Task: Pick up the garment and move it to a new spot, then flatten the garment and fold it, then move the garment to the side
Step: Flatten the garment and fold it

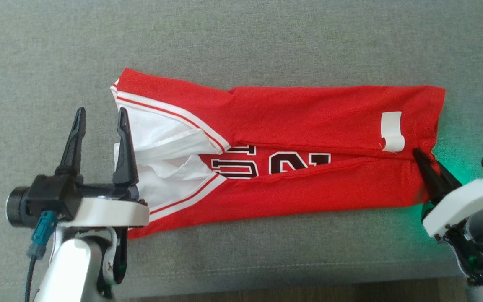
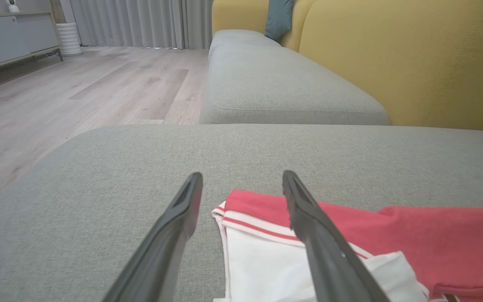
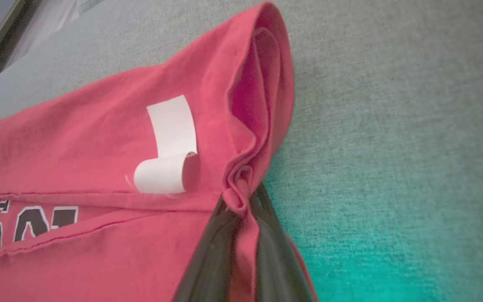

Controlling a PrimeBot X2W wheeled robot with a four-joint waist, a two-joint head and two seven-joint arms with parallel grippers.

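Observation:
The garment [image 1: 292, 126] is a red jersey with white trim and dark lettering, folded into a long band across the grey cushion. Its white-lined end [image 2: 266, 260] lies at the left, its hem with a curled white label [image 3: 168, 147] at the right. My left gripper [image 1: 101, 126] stands open at the left end, one finger [image 2: 308, 226] over the white trim and the other over bare cushion. My right gripper [image 1: 424, 161] is shut on the garment [image 3: 99, 138] at its right hem, with a ridge of red cloth pinched between the dark fingers [image 3: 216, 251].
The grey cushion [image 1: 241, 37] stretches well beyond the jersey on every side; its front edge runs along the bottom. Beyond it stand a second grey seat [image 2: 275, 84], a yellow backrest [image 2: 413, 58] and wooden floor [image 2: 78, 92]. Green light tints the cushion by my right wrist.

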